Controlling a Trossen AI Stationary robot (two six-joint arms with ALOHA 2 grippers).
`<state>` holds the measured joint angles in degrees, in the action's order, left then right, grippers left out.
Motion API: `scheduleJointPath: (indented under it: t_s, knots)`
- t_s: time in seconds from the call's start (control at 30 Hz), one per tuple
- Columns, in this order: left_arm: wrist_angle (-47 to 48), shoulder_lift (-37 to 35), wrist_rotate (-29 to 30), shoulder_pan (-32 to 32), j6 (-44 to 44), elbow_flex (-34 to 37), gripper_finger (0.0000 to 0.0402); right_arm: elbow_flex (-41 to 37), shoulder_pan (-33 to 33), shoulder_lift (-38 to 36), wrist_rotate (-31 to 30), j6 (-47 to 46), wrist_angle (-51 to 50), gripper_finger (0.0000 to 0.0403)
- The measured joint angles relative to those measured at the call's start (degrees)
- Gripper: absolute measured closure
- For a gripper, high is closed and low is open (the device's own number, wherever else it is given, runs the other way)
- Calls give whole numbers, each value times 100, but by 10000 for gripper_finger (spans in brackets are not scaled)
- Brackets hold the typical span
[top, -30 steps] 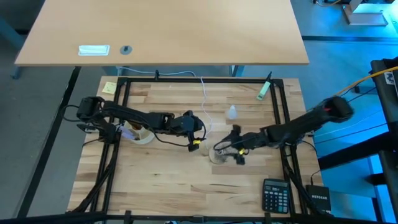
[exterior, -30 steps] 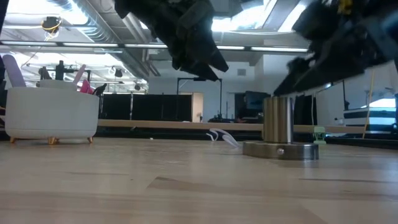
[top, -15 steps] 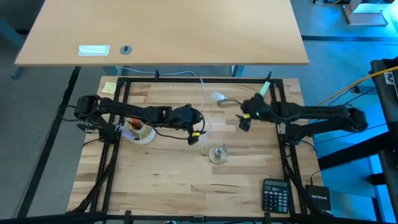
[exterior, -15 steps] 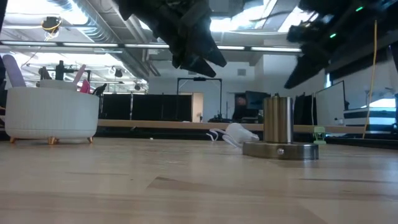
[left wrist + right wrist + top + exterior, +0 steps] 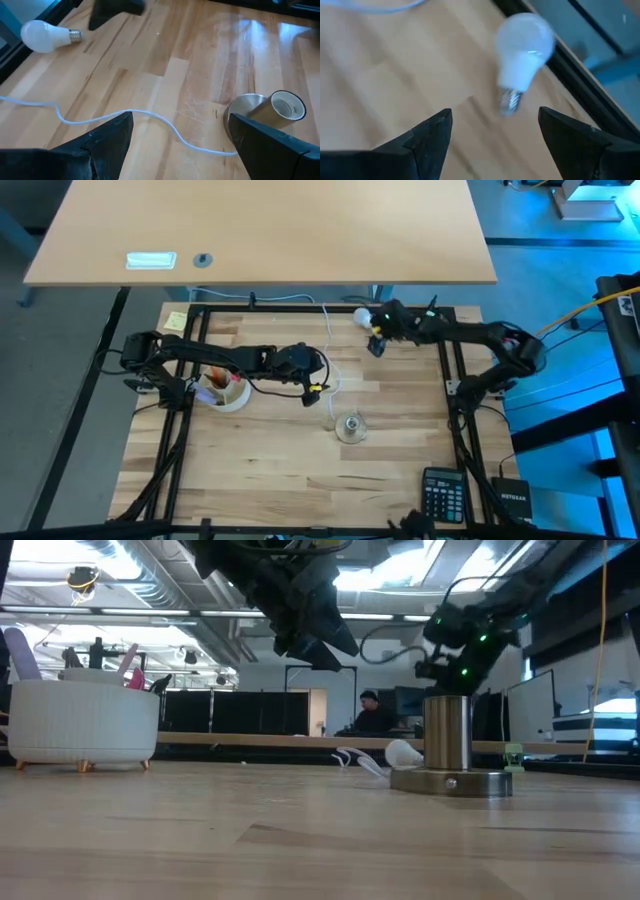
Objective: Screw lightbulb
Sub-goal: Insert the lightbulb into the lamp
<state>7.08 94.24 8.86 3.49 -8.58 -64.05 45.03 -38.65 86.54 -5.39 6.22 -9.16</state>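
In the low view the socket (image 5: pixel 447 745) hides most of the bulb (image 5: pixel 403 753) — only a white curve shows at its left. Both arms are cut off by that picture's top edge. In the right wrist view the bulb (image 5: pixel 522 47) is blurred, its screw threads unreadable. The right gripper (image 5: pixel 377 340) is too small in the high view to tell its fingers apart — the wrist view shows them spread. The calculator (image 5: pixel 443 495) keys are illegible.
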Motion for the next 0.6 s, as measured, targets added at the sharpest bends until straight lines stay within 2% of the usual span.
scheduleJointPath:
  t_s: [0.23,0.6]
  knots:
    - [3,0,0,0,113,0,84,476,-502,774,146,-294,-36,104]
    - [5,2,2,0,155,0,84,534,-568,1360,210,-256,567,108]
